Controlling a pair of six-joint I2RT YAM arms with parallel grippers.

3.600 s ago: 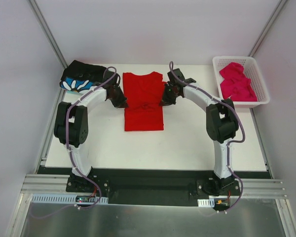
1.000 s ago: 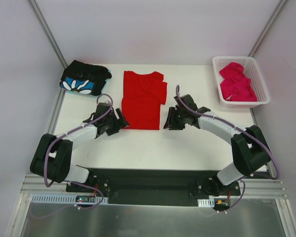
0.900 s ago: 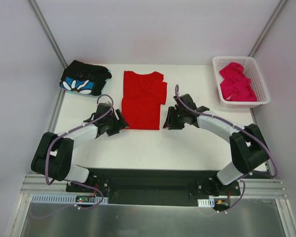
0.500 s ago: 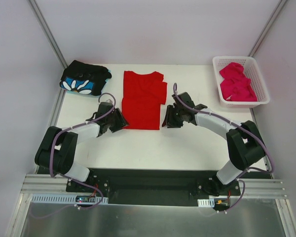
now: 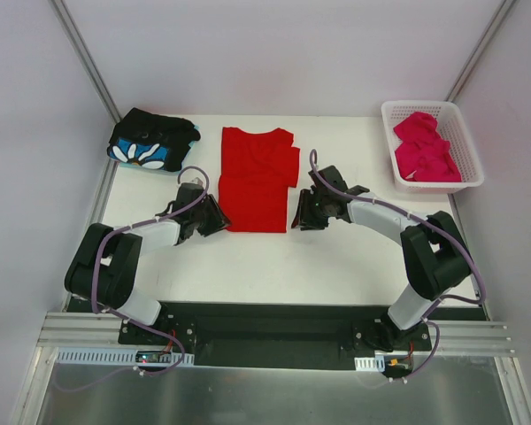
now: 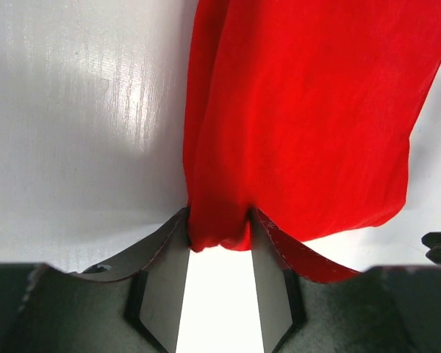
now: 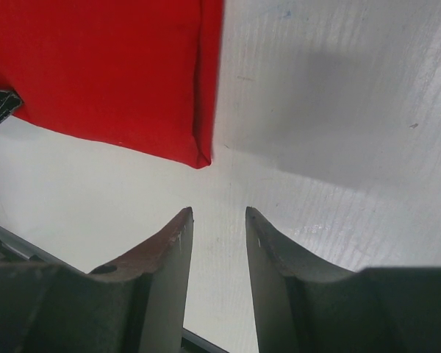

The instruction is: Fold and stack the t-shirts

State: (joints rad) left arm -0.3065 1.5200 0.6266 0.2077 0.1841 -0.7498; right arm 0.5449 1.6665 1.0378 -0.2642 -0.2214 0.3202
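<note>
T-shirts sit in three places on the white table (image 5: 336, 257), which is the largest thing in view. The red t-shirt (image 5: 257, 181) lies flat in the middle of the far half, folded into a long strip with its collar at the far end and its near edge square to the arms. The two arms reach in low from either side and flank that near edge, the left arm bent along the table's left part and the right arm arching over its right part. At the far right corner stands a white lattice basket (image 5: 471, 152), and the magenta-pink t-shirt (image 5: 423, 146) lies crumpled inside it. At the far left corner, well apart from the red one, the black t-shirt (image 5: 150, 142) with blue-and-white flower print lies folded in a thick bundle. The left gripper (image 5: 214, 215) is at the red shirt's near left corner, and in the left wrist view its fingers (image 6: 162, 257) stand part open around a bunched fold of red cloth, not yet closed on it. The right gripper (image 5: 298, 212) sits low beside the near right corner. In the right wrist view its fingers (image 7: 268, 254) stand apart over bare table, and the shirt's corner lies just ahead of the tips, untouched.
</note>
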